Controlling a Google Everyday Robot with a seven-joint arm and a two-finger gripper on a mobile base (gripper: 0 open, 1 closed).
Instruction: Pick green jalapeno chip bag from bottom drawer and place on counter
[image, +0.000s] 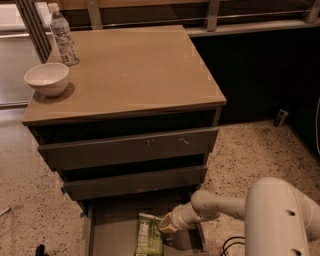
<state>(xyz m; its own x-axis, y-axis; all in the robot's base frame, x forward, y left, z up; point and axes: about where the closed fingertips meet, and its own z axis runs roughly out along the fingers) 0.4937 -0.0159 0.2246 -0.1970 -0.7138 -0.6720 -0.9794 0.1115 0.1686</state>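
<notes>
Green jalapeno chip bag (149, 235), a crinkly green foil snack packet with a pale label panel, lies flat inside the bottom drawer (112, 227). This drawer is the lowest, grey-brown shallow tray of the cabinet, and it is pulled out toward the camera. The bag lies lengthwise a little right of the drawer's middle, and the picture's edge cuts off its lower end. At far left on the counter (135, 65), the smooth tan-brown glossy top of the cabinet, a small round white bowl (46, 78) stands near the front left corner. Just behind it, close but apart, a clear plastic water bottle (63, 36) with a white cap and paper label stands upright. Below the counter, the flat-fronted grey-brown top drawer (130, 150) and middle drawer (135, 182) each stand slightly ajar. Right of the bag, the gripper (167, 225), a tan tip on the white jointed arm (215, 206), is down in the bottom drawer at the bag's upper right corner. Whether it touches the foil cannot be told, but it is closed. The arm reaches in from the bulky white rounded robot body (280, 220) at lower right, above the speckled terrazzo floor (250, 150).
</notes>
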